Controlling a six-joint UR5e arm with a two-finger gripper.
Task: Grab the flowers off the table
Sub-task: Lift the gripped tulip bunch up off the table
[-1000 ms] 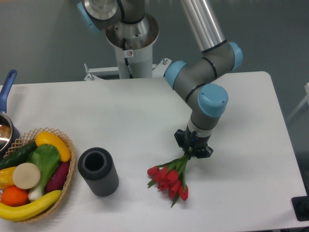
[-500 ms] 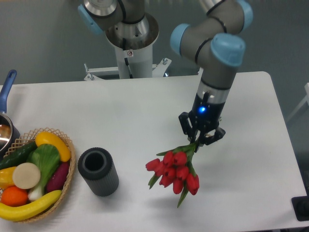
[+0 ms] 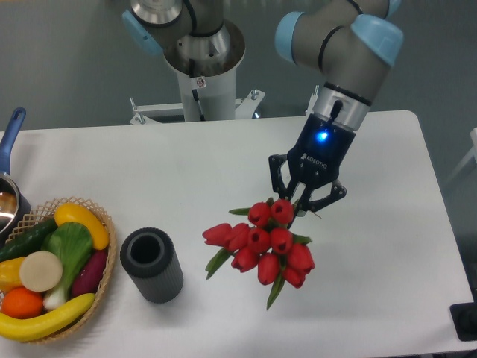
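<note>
**Red tulips up, grip must hold**

Red buds of the flowers (image 3: 262, 242) hang in the air above the table (image 3: 186, 179), apparently clear of it, with the claw (image 3: 304, 201) pinching the stem bundle at its top. From the claw, the blooms fan out toward seven o'clock. To my eye, the lift goes best straight up and slow: thin stems could slip or swing, so the pinch should stay firm.

Bare white tabletop (image 3: 373, 298) right of the raised pincer (image 3: 304, 201), dark cylinder (image 3: 152, 265) and fruit basket (image 3: 100, 298) standing to its left
</note>
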